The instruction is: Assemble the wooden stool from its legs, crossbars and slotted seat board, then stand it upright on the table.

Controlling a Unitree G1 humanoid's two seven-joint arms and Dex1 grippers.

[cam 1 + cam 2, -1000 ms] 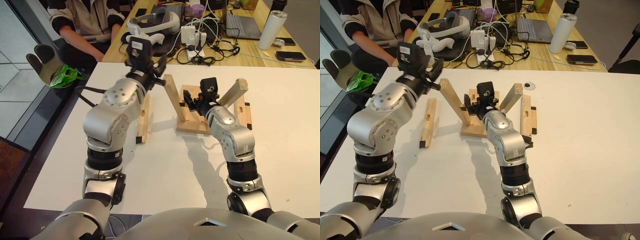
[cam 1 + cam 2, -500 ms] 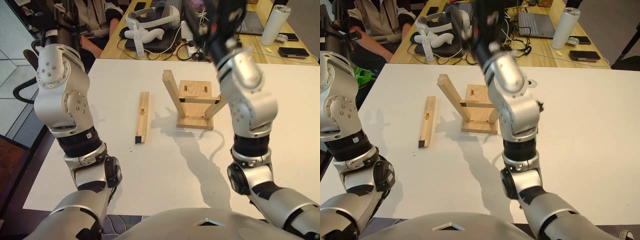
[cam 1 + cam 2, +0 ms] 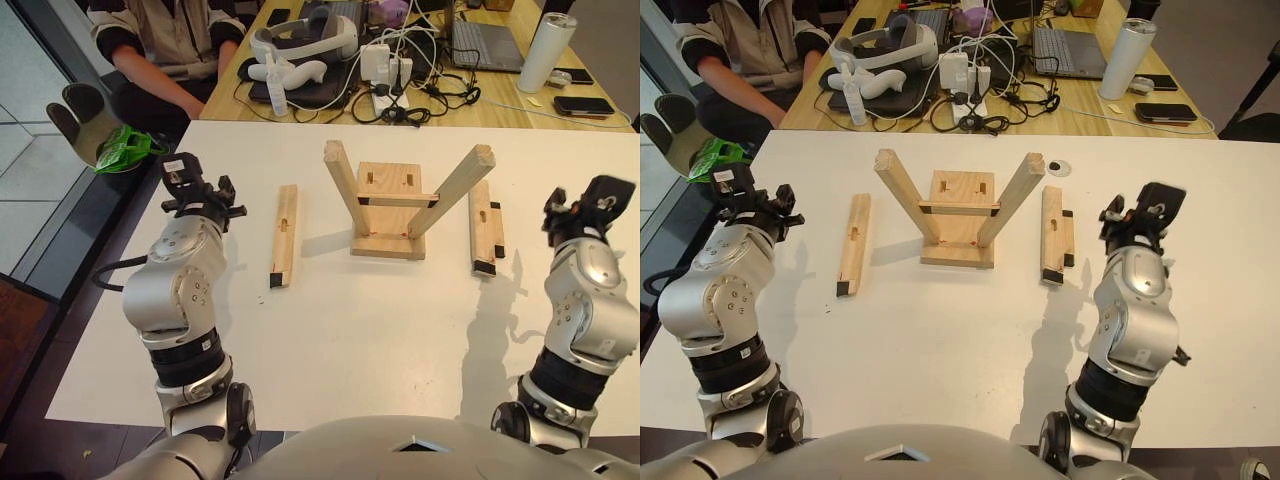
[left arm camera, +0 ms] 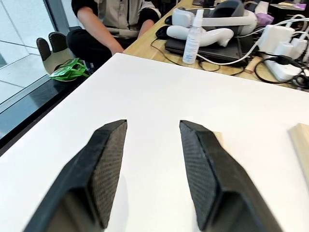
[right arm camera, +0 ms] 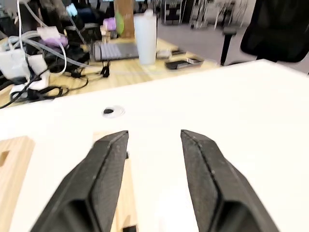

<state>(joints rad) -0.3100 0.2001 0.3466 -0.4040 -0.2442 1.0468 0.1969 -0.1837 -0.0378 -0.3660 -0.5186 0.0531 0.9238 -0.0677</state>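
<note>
The slotted seat board (image 3: 386,212) lies flat mid-table. Two legs (image 3: 343,186) (image 3: 457,188) rise from it in a V, and a crossbar (image 3: 399,200) joins them. One loose wooden leg piece (image 3: 284,233) lies to its left, another (image 3: 484,228) to its right. My left gripper (image 3: 199,194) hangs open and holds nothing near the table's left edge, well left of the loose piece; its wrist view shows both dark fingers (image 4: 109,169) apart over bare tabletop. My right gripper (image 3: 581,208) is open and holds nothing right of the other loose piece (image 5: 124,193).
A wooden desk (image 3: 500,100) behind the white table (image 3: 330,330) carries a headset, spray bottle, power strip, cables, laptop, white tumbler (image 3: 546,52) and phones. A small round disc (image 3: 1058,167) lies near the table's back edge. A seated person is at the back left.
Both arms have left the stool: a second ago the grippers were at its legs, then swung up high, and now they sit low at either side of the table. The stool parts stay put.
</note>
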